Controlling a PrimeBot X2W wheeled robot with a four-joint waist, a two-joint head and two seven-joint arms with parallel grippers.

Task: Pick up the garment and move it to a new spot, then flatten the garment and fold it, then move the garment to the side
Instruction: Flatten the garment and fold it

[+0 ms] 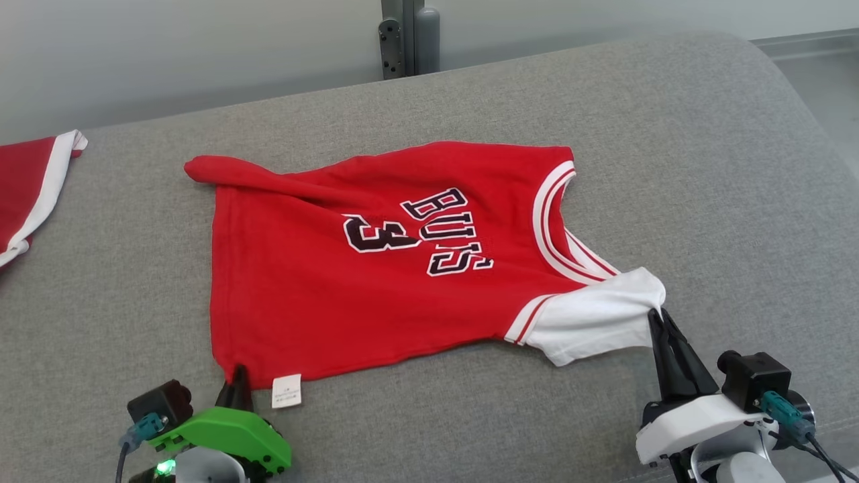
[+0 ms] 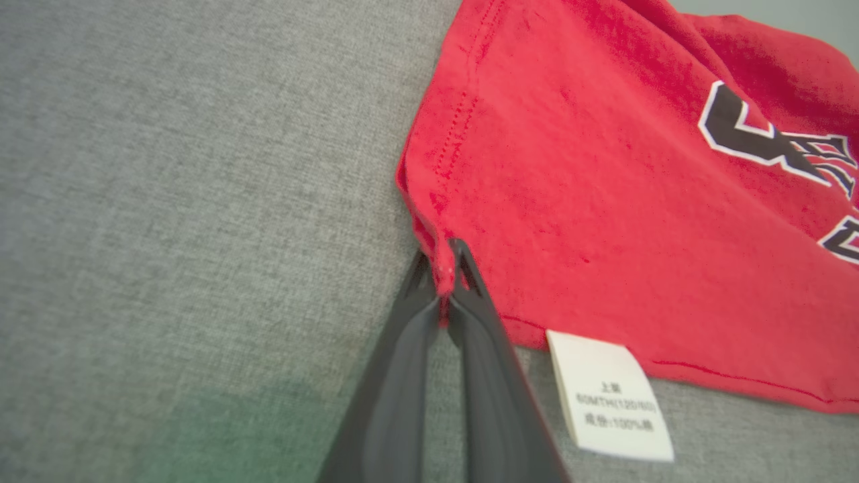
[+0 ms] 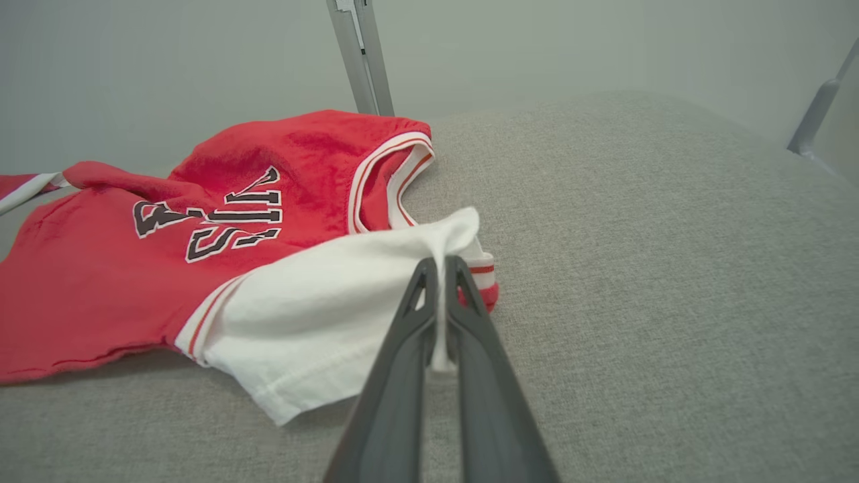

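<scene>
The green-housed left gripper (image 1: pixel 238 384) (image 2: pixel 443 268), at the lower left of the head view, has its two long dark fingers pinched together on the near-left hem corner of a red fabric jersey (image 1: pixel 302 288) (image 2: pixel 604 168) (image 3: pixel 80 282). Just right of that grip, a small white rectangular care label (image 1: pixel 286 391) (image 2: pixel 611 396) juts from the hem. The jersey, printed with black-and-white lettering, lies spread across the middle of a grey woven upholstered surface (image 1: pixel 470 100), its far-left corner rolled over. At its right end, the white-housed right gripper (image 1: pixel 658 318) (image 3: pixel 441 268) is clamped on the edge of the white sleeve (image 1: pixel 590 315) (image 3: pixel 322 315). Behind, a second red-and-white cloth (image 1: pixel 27 188) lies at the far left edge; a grey metal post (image 1: pixel 409 37) stands beyond the surface.
</scene>
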